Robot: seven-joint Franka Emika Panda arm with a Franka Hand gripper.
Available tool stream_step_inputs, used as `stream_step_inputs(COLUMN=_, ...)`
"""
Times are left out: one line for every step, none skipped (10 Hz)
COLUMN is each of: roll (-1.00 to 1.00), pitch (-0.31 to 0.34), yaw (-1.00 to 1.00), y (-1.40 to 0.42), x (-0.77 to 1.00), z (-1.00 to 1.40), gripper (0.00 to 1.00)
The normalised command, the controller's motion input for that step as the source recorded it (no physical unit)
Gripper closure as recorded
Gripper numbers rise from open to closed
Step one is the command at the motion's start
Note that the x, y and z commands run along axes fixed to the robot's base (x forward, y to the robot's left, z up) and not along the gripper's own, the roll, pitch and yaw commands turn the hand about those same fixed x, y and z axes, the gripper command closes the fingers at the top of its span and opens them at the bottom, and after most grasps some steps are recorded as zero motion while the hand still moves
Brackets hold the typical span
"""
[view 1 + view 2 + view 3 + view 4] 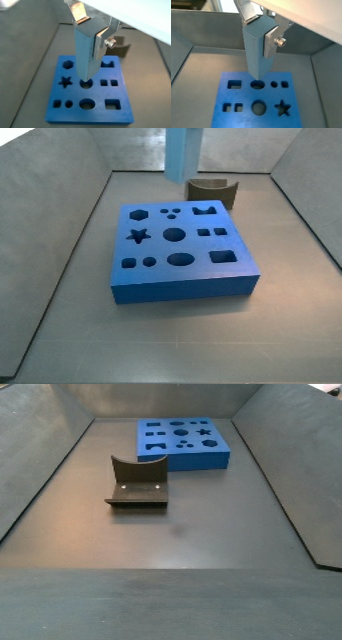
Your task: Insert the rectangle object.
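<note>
My gripper (pixel 91 33) is shut on the rectangle object (pixel 83 55), a slim light-blue bar that hangs upright between the silver fingers (pixel 102 42). Both wrist views show the gripper (pixel 262 30) holding the bar (pixel 256 55). The bar is in the air over the large blue block (pixel 87 114) with shaped holes, and its lower end lines up with a round hole (pixel 86 83). In a side view the bar (pixel 181 153) hangs above the far edge of the block (pixel 187 288), with the gripper out of frame. A larger rectangular hole (pixel 223 257) lies near the block's front right.
The dark fixture (pixel 214 193) stands just behind the block, and also shows in a side view (pixel 138 484) and in a wrist view (pixel 120 48). Grey bin walls enclose the floor, and the block (pixel 201 456) sits toward one end.
</note>
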Motion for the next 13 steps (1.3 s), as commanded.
stream_step_inputs(roll=0.18, pitch=-0.071, yaw=-0.78, y=-0.07, x=0.28, z=-0.26, gripper=1.00)
stream_step_inputs(roll=0.19, pitch=-0.077, yaw=-0.81, y=-0.06, x=0.24, z=-0.28, gripper=1.00)
stream_step_inputs(roll=0.19, pitch=-0.073, yaw=-0.76, y=-0.08, x=0.29, z=-0.27, gripper=1.00)
stream_step_inputs(roll=0.19, pitch=-0.056, yaw=-0.56, y=-0.16, x=0.52, z=-0.24, gripper=1.00)
stream_step_inputs(roll=0.16, pitch=-0.059, yaw=-0.43, y=-0.25, x=0.63, z=-0.22, gripper=1.00)
stream_step_inputs(roll=0.15, pitch=-0.057, yaw=-0.46, y=-0.26, x=0.59, z=-0.21, gripper=1.00)
stream_step_inputs(roll=0.08, pitch=-0.050, yaw=-0.60, y=-0.26, x=0.42, z=-0.15, gripper=1.00)
stream_step_inputs(roll=0.03, pitch=-0.046, yaw=-0.73, y=-0.25, x=0.27, z=-0.29, gripper=1.00)
stream_step_inputs(roll=-0.02, pitch=-0.014, yaw=-0.81, y=-0.09, x=0.21, z=-0.45, gripper=1.00)
stream_step_inputs(roll=-0.04, pitch=0.000, yaw=-0.94, y=0.00, x=0.04, z=-0.46, gripper=1.00)
stream_step_inputs(roll=-0.09, pitch=0.071, yaw=-0.59, y=-0.03, x=0.39, z=-0.51, gripper=1.00)
stream_step_inputs(roll=-0.09, pitch=0.114, yaw=-0.61, y=0.00, x=0.34, z=-0.51, gripper=1.00)
stream_step_inputs(roll=-0.07, pitch=0.137, yaw=-0.54, y=0.15, x=0.22, z=-0.43, gripper=1.00)
